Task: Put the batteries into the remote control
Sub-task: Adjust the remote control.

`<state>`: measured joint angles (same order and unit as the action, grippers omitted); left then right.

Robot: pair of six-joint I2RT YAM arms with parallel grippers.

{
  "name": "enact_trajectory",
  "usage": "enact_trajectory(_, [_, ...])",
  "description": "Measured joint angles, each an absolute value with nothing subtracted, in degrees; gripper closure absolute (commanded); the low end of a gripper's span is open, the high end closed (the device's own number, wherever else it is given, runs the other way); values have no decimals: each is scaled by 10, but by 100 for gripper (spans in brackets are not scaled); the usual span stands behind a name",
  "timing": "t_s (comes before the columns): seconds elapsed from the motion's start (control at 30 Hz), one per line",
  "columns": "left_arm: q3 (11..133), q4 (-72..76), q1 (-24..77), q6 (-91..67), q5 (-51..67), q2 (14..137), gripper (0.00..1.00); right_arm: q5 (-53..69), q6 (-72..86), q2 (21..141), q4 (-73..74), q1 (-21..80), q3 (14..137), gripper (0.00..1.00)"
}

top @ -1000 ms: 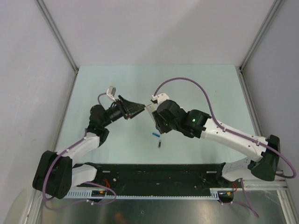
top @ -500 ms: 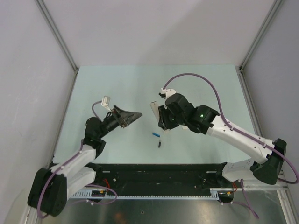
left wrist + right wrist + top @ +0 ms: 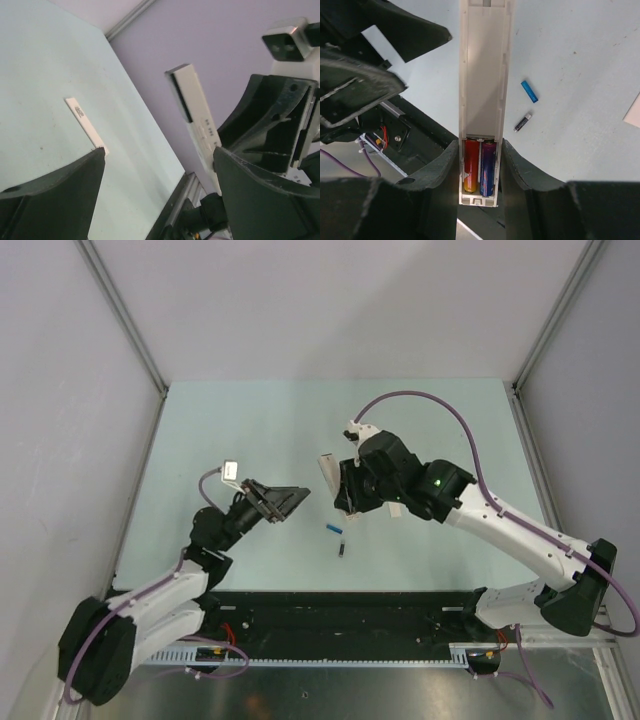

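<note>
The right pincer (image 3: 480, 146) is clenched on the remote control (image 3: 484, 65), gripping its long sides near one end and holding it up off the counter (image 3: 250, 420). The remote's back is uncovered. In the right wrist view, its compartment holds a red battery (image 3: 471, 172) and a loaded blue battery (image 3: 487, 169) side by side, right between the fingers (image 3: 440, 172). The rest of the compartment above them is bare.

From above, the remote (image 3: 327, 472) sits close to the middle of the counter, tilted, with the right pincer (image 3: 342, 490) just at its 4 o'clock. The left pincer (image 3: 285, 498) is at the remote's 8 o'clock, near it but not touching. It is released: its jaws are spread wide with nothing between them, and in the left wrist view (image 3: 160, 200) the remote (image 3: 192, 110) shows in the gap beyond them.

Two batteries lie on the counter. A loose blue battery (image 3: 334, 530) is at 6 o'clock from the remote, and a black battery (image 3: 342, 549) lies just beside it at its 5 o'clock, apart from it.

A thin white strip (image 3: 85, 122) lies flat on the counter, seen past the left pincer's finger.
</note>
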<state>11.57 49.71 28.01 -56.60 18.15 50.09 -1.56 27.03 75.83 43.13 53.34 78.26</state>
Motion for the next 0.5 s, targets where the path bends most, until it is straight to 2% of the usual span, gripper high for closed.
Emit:
enact_trajectory(0.2, [104, 668, 280, -669, 198, 668, 21, 2, 279, 750, 432, 523, 783, 100])
enact_trajectory(0.37, [145, 698, 287, -778, 249, 821, 22, 14, 288, 731, 447, 510, 795, 100])
enact_trajectory(0.5, [183, 717, 305, -794, 271, 813, 23, 16, 290, 721, 452, 508, 806, 100])
